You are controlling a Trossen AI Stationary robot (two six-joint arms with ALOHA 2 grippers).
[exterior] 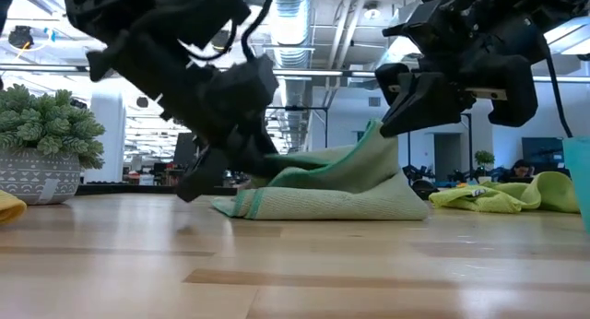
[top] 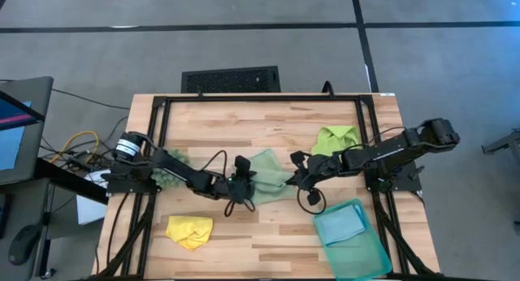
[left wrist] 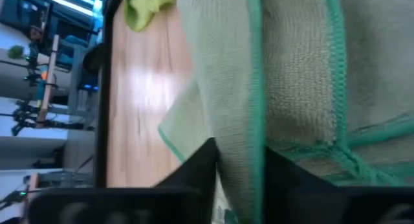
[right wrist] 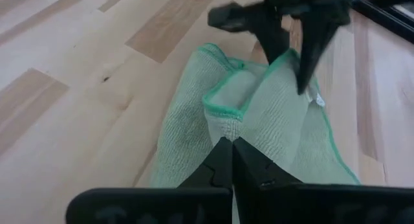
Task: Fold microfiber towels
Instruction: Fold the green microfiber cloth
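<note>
**Sage towel lifted between two claws at mid-counter**

The sage towel [top: 268,177] is lying at the middle of the counter [top: 244,123], its green stitched hem showing along every visible edge. It is rumpled rather than flat: in the low view its lower layer is resting on the wood while an upper flap [exterior: 364,158] is rising to a peak on the side nearest the right claw. The pile is looking short and looped in the left wrist view [left wrist: 297,75].

The left claw [top: 241,183] is sitting at the towel's left edge. Its fingers [left wrist: 204,162] are standing slightly apart with a fold of the sage cloth running between them; whether they are pinching it cannot be told. The right claw [top: 297,177] is sitting at the towel's right edge, its fingers [right wrist: 223,162] pressed together on a folded corner of the cloth, which is bunching just ahead of the tips.

The lime towel [top: 335,139] is lying crumpled near the far right of the counter, beside the right arm and well apart from the sage one. The yellow towel [top: 189,231] is lying crumpled near the front left. The blue towel [top: 340,225] is lying flat inside the teal tray [top: 374,257] at the front right.
</note>
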